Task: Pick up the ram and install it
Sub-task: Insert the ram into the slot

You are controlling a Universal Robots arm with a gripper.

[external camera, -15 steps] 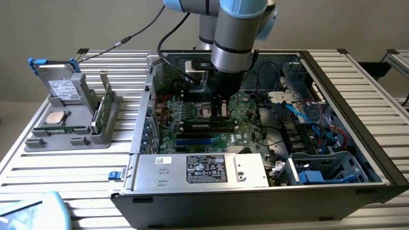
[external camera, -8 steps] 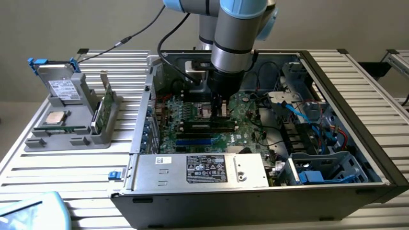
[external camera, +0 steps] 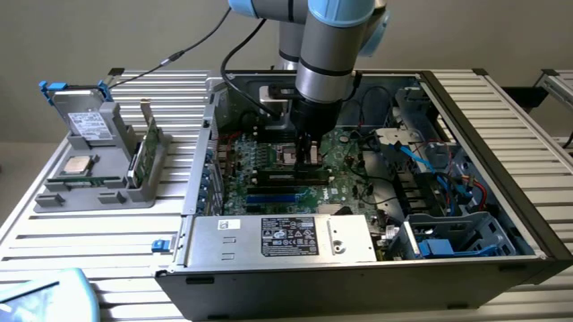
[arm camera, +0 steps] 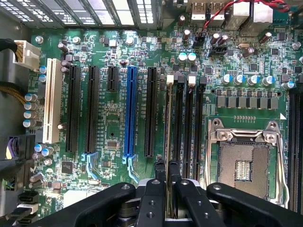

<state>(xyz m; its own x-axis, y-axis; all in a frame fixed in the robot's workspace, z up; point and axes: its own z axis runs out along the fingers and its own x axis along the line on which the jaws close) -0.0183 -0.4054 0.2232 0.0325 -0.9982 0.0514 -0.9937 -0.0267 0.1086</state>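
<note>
The arm is lowered into the open computer case (external camera: 501, 134), which lies on the ribbed tabletop (external camera: 90, 255). The tool (arm camera: 166, 168) is held just above the motherboard (arm camera: 113, 127), at the bank of memory slots (arm camera: 191, 123).

The ram (arm camera: 166, 123) is seen edge-on in the wrist view as a thin dark strip. It is clamped between the two black fingers (arm camera: 158, 189), which are closed against its two faces. The stick stands upright along the outermost memory slot, the one beside the black expansion slot (arm camera: 150, 111). Whether it is fully seated in that slot cannot be told. The neighbouring memory slots lie between the ram and the processor socket (arm camera: 244, 161), whose metal frame is seen open. A blue expansion slot (arm camera: 130, 113) and a white one (arm camera: 52, 99) are found further off on the same board.

In the exterior view, a grey holder (external camera: 98, 194) is placed on the tabletop towards the exterior view's left of the case. A square silver chip (external camera: 79, 164) and an upright green card (external camera: 147, 151) are kept in it.
</note>
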